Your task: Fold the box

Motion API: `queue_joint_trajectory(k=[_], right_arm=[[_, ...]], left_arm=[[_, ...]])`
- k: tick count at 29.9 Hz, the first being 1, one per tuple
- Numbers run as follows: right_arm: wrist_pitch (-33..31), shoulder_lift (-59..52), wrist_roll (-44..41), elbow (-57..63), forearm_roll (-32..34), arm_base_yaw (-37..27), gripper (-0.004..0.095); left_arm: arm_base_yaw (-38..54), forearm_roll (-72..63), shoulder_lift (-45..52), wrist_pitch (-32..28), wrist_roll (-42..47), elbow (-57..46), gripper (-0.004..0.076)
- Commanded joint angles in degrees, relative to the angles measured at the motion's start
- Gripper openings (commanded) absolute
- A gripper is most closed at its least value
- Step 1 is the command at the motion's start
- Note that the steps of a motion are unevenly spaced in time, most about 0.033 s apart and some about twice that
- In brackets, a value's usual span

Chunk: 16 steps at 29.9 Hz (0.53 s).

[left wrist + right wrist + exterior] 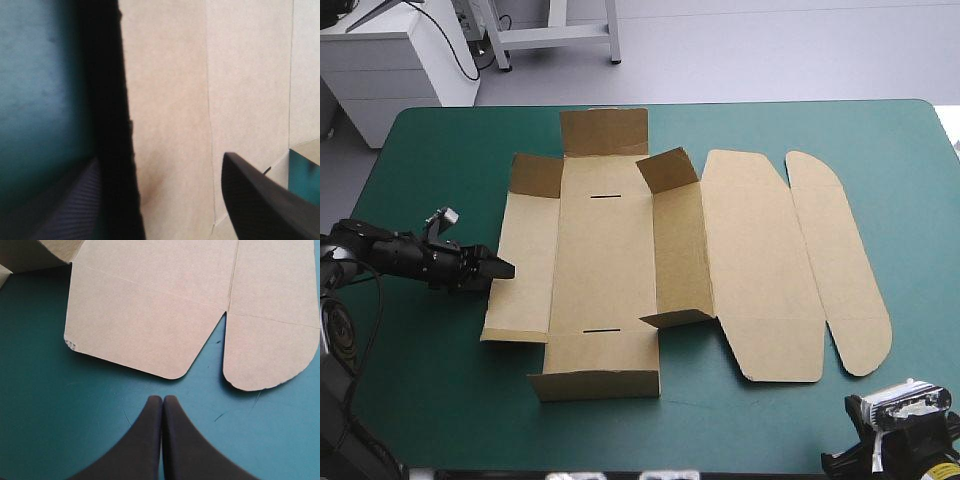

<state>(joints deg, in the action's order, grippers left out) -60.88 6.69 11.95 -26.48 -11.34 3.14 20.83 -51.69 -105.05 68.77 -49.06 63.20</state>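
**Box edge sat between the left gripper's fingers**

One brown box lay part folded in the middle of the teal-green table, its long walls running near to far. The left gripper was nearer, right at the box's left wall, with its black fingers apart. The right gripper waited well back, fingers together. I counted two grippers.
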Motion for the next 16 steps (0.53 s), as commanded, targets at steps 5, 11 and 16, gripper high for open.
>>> queue_joint_trajectory(k=[5, 11, 16], right_arm=[[3.05, 0.84, 0.11, -1.46, -0.31, 0.13, -0.0020], [2.96, 0.84, 0.11, -1.46, -0.31, 0.13, -0.0020], [2.96, 0.84, 0.11, -1.46, -0.31, 0.13, -0.0020]], left_arm=[[-5.32, -2.95, 0.94, 5.21, 2.47, 0.04, 0.0500], [-6.31, -4.14, 0.94, 4.69, 4.56, 0.04, 0.0339], [-6.31, -4.14, 0.94, 4.31, 4.98, 0.04, -0.0006]])
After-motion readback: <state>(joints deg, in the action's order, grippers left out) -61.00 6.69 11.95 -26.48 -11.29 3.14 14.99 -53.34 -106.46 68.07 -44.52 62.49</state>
